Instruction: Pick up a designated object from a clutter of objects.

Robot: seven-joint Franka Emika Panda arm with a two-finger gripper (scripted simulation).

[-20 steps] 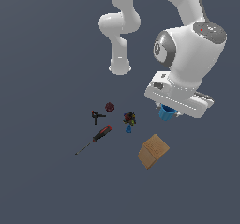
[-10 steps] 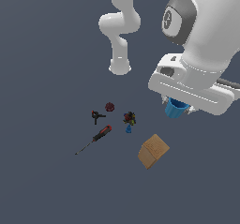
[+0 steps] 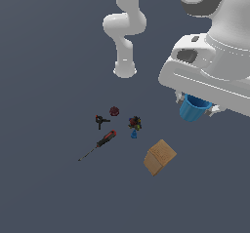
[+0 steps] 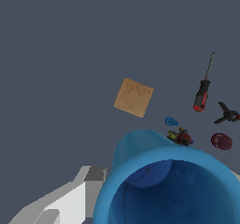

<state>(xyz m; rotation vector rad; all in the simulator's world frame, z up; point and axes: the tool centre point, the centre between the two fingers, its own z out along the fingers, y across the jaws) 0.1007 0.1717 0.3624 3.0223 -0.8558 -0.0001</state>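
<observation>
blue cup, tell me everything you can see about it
The blue cup is small, round and bright blue, with a smooth plastic look and a slight taper toward its base. The wrist view shows its wide rim and hollow, empty inside. It hangs under the gripper, clear of the floor and apart from the clutter, up and toward the exterior view's right of the wooden block. Only the gripper appears to touch it; the fingers are mostly hidden.

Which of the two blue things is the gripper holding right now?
The larger hollow blue cup, held in the gripper. The tiny blue cone lies on the floor beside the dark toy.
</observation>
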